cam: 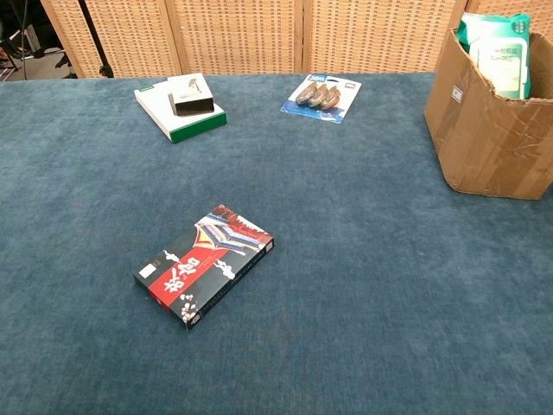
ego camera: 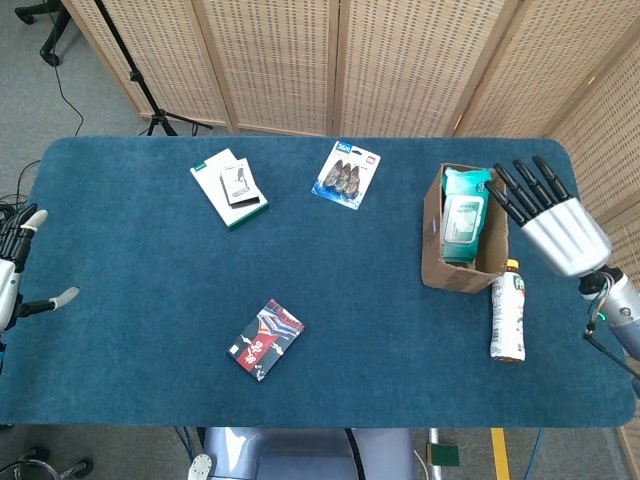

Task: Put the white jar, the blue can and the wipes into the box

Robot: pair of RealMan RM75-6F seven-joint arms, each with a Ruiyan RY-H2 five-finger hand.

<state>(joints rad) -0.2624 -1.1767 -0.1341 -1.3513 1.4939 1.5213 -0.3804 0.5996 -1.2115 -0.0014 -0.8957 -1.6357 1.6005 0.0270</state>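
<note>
Blue carpeted table (cam: 363,285) with a cardboard box (cam: 492,130) at the right edge.
A green wipes pack (cam: 501,52) stands upright in the box. Elsewhere: a red patterned flat box (cam: 204,264), a white-green box (cam: 180,107), and a blister pack (cam: 320,95).

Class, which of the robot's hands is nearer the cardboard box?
Right. The right hand hovers just beside the box; the left hand sits at the table's opposite edge.

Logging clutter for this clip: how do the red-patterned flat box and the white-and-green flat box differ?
The red-patterned box is dark with red and white artwork, nearest the robot, nothing on it. The white-and-green box is pale, lies toward the far edge, and carries a small dark item on top. Both lie flat and untouched.
</note>
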